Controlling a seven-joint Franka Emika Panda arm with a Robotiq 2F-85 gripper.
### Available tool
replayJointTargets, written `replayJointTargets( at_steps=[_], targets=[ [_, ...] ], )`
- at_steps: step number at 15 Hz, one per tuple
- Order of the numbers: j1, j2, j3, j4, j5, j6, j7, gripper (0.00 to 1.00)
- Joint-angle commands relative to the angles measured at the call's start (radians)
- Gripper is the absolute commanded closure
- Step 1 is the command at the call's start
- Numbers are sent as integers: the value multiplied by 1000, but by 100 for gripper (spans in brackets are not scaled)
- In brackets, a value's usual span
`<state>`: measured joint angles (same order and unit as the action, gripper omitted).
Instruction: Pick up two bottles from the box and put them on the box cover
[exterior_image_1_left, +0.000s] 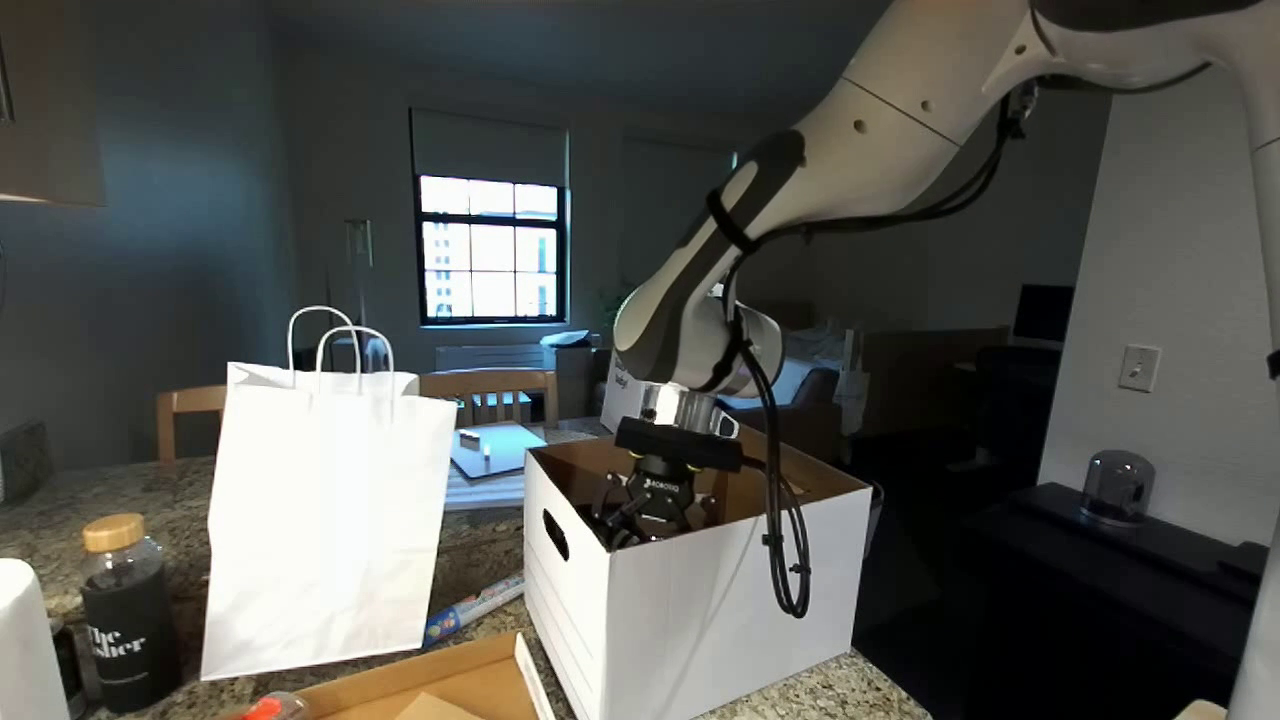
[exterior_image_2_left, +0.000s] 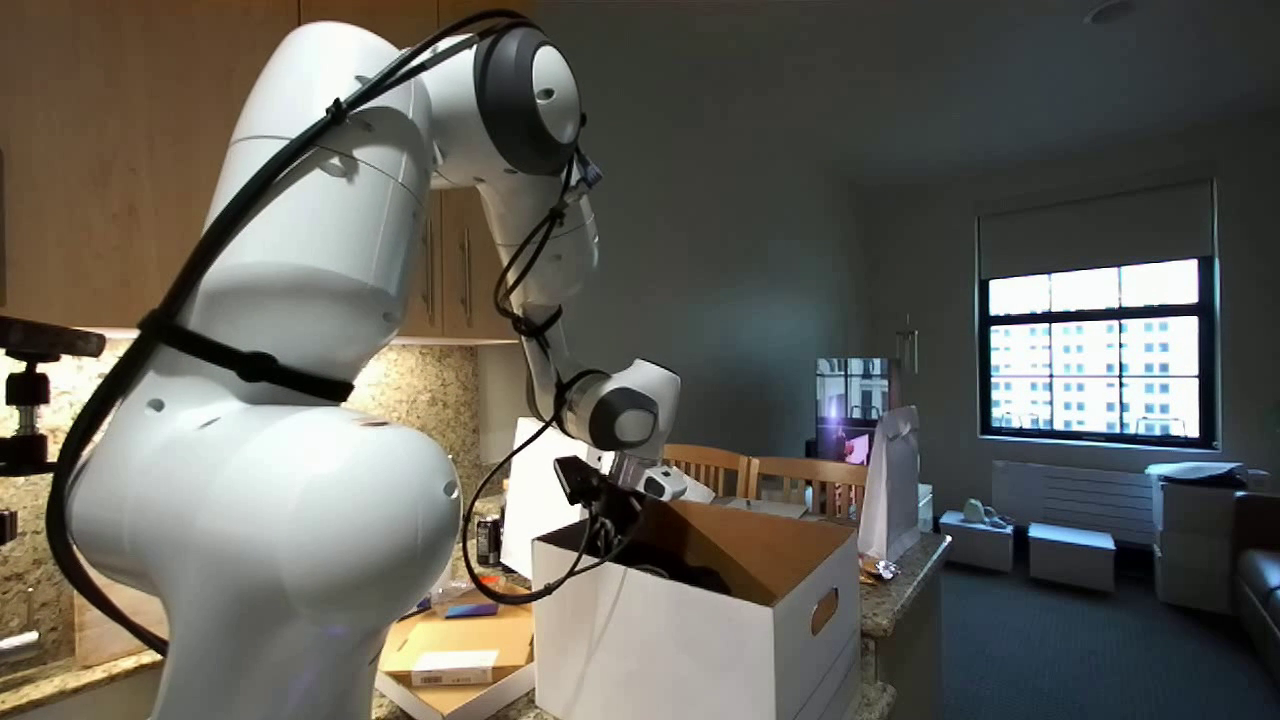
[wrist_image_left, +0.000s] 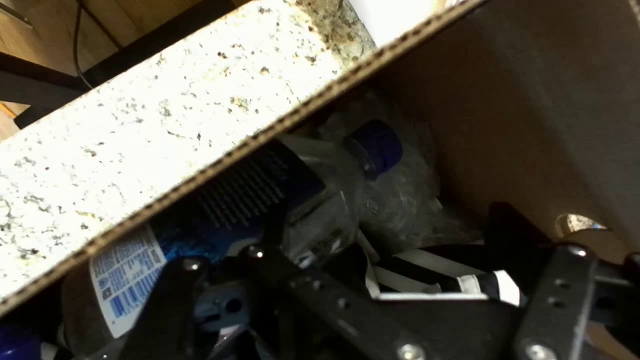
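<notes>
Granite counter (exterior_image_1_left: 830, 695) supports the white box (exterior_image_1_left: 730, 615). Your arm (exterior_image_1_left: 880, 135) angles down over it, gripper (wrist_image_left: 395, 230) inside, spread wide.

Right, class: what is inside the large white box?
The box holds at least a clear bottle with a blue cap and a striped item too obscured to identify. The gripper is partly inside too. It and one wall cover parts; anything beneath is hidden.

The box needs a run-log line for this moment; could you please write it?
end effector: open, in box | bottle: lying in box | box cover: beside box
</notes>
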<state>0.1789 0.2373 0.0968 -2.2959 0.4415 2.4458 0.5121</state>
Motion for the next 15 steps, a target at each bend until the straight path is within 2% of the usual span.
replayJointTargets(
  at_steps=[1,6,11,15],
  targets=[
    [-40,-46,23,-47,56,-29,-121,0],
    [-37,-35,18,-21,18,-82,-161,0],
    [-38,28,11,113,-61,-279,-204,0],
    [-26,91,-2,253,-193,-423,-200,0]
  ],
)
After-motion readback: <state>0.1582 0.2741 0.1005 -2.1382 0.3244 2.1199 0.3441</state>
